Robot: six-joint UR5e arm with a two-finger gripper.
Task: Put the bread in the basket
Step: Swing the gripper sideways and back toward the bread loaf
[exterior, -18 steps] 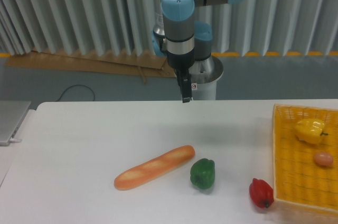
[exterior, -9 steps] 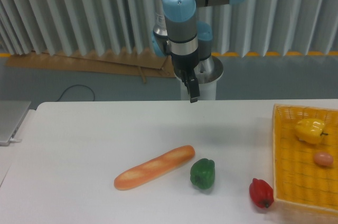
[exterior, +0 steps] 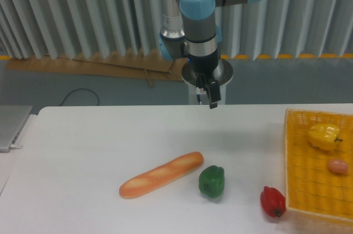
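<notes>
White bench (exterior: 83, 151) surface lies bare left of the glossy golden-orange baguette (exterior: 161, 175), which rests diagonally at centre. Green pepper (exterior: 212, 181) sits just beside its right end; red pepper (exterior: 273, 202) stands near the yellow woven-mesh basket (exterior: 291, 157) at the right edge. Black two-finger gripper (exterior: 212, 100) hangs above the far edge, holding nothing; finger opening cannot be told.

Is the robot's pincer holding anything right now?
No, nothing. The pincer hangs in the air above the back of the table, far from the bread, which lies on the table untouched.
</notes>
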